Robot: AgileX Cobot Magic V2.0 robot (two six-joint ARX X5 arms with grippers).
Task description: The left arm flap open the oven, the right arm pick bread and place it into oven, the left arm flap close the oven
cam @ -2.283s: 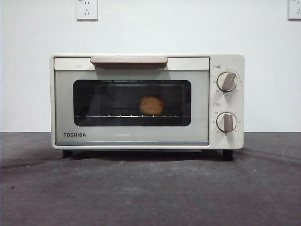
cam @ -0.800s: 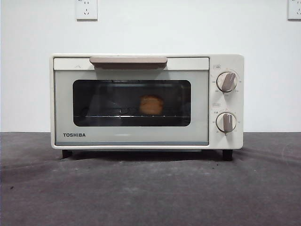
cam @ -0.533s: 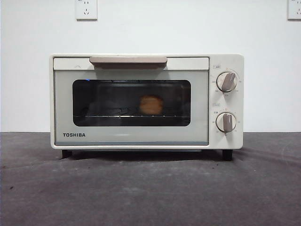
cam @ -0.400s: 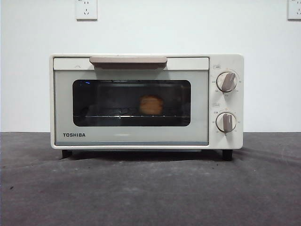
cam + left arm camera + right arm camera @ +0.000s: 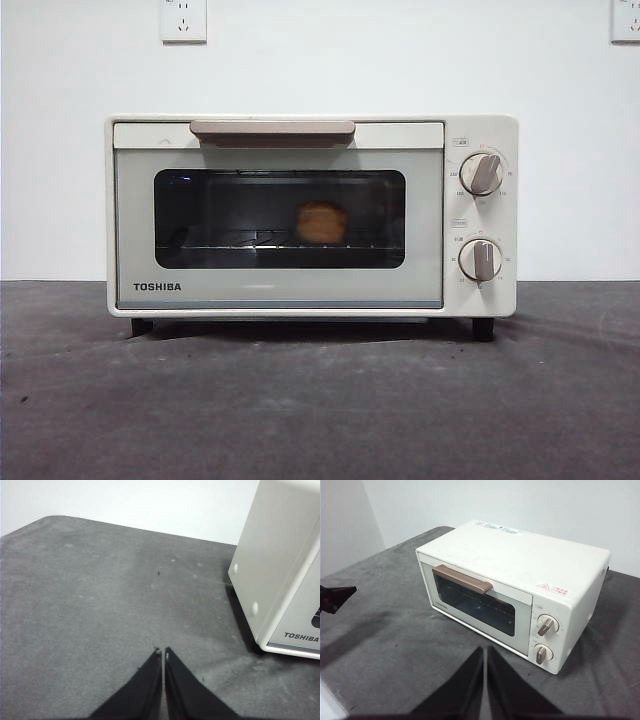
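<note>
The cream TOSHIBA oven (image 5: 310,215) stands with its door shut, the beige handle (image 5: 272,129) at the top. The golden bread (image 5: 321,222) sits on the wire rack inside, seen through the glass. My left gripper (image 5: 163,653) is shut and empty, above the mat beside the oven's side wall (image 5: 280,575). My right gripper (image 5: 485,652) is shut and empty, held high in front of the oven (image 5: 515,590). The other arm's tip (image 5: 335,597) shows at the edge of the right wrist view. Neither gripper shows in the front view.
A dark grey mat (image 5: 320,400) covers the table. A white wall with two sockets (image 5: 184,20) stands behind the oven. Two beige dials (image 5: 482,173) are on the oven's right panel.
</note>
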